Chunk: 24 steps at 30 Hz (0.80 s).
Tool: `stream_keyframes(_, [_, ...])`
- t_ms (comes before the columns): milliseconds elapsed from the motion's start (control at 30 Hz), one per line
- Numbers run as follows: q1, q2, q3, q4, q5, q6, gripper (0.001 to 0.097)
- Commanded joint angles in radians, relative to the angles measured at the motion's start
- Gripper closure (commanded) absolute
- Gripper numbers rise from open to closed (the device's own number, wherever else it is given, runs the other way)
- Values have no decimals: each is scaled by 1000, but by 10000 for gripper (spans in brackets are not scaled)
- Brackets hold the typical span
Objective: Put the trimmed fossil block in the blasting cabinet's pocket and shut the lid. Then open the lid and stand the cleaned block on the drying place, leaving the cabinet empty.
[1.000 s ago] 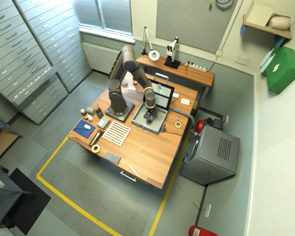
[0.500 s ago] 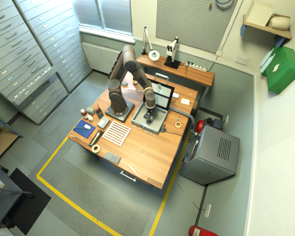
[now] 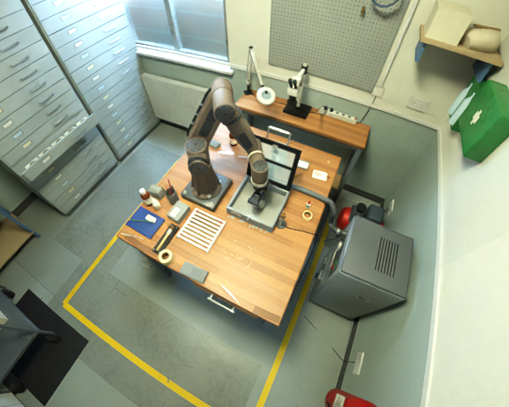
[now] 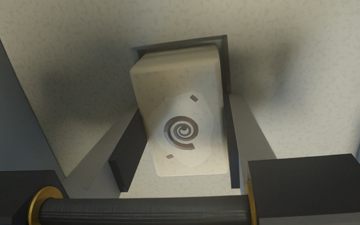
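Observation:
My gripper (image 4: 180, 134) is down inside the open blasting cabinet (image 3: 258, 202), and its dark fingers stand on either side of the fossil block (image 4: 183, 117), closing on it. The block is a pale, rounded slab with a brown spiral fossil on its upper face, and it sits in the dark-edged pocket (image 4: 223, 70) in the cabinet's speckled floor. The cabinet's glazed lid (image 3: 277, 163) stands raised behind the tray. The white slatted drying rack (image 3: 201, 229) lies on the bench to the left of the cabinet. From the side camera my gripper hides the block.
Behind the bench a narrow shelf (image 3: 305, 122) carries a magnifier lamp and a microscope. My arm's base (image 3: 206, 190) is bolted left of the cabinet. Small bottles, a pen cup, a blue mat (image 3: 145, 221) and tape rolls lie along the bench's left side. A grey extractor unit (image 3: 364, 267) stands at the right.

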Motion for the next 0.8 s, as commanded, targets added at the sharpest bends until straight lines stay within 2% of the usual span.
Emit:
stream_keyframes(0, [0, -1, 0, 0, 0, 0, 506])
stream_keyframes(700, [0, 0, 1, 0, 1, 0, 926])
stream_keyframes(767, [0, 0, 1, 0, 1, 0, 941])
